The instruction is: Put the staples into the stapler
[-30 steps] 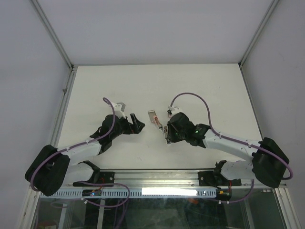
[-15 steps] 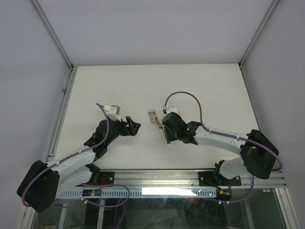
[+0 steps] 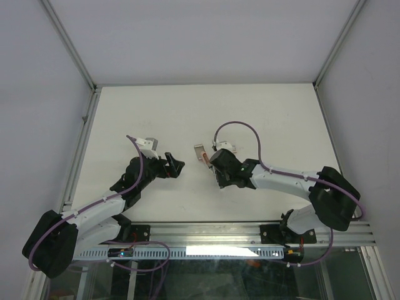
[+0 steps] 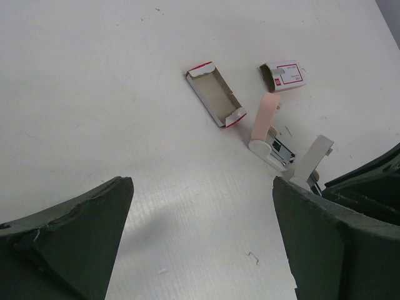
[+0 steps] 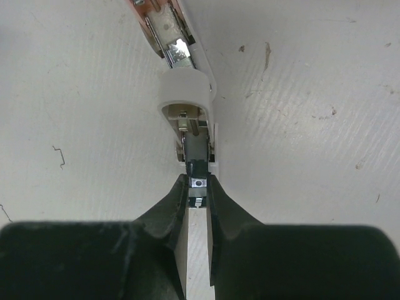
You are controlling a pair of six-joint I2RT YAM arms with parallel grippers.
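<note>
The stapler (image 4: 267, 119) lies open in a V on the table, pale pink half pointing away, white half (image 4: 314, 159) toward my right gripper. My right gripper (image 5: 198, 187) is shut on the end of the white half, with a small metal piece pinched between its fingertips (image 5: 177, 194). The stapler's hinge (image 5: 184, 94) and metal channel (image 5: 170, 34) lie just beyond. The staple box's open pinkish-grey tray (image 4: 214, 94) with red edges lies left of the stapler, and a small red-and-white box piece (image 4: 282, 75) lies behind it. My left gripper (image 4: 203, 187) is open and empty, hovering left of the stapler (image 3: 206, 160).
A loose bent staple (image 4: 252, 256) lies on the white table between my left fingers; it also shows in the right wrist view (image 5: 57, 156). Metal frame rails (image 3: 87, 125) border the table on both sides. The right arm's purple cable (image 3: 240, 125) loops above the wrist.
My left gripper pulled back leftward away from the stapler, then stayed still. My right gripper shifted slightly left, still closed on the stapler's white half.
</note>
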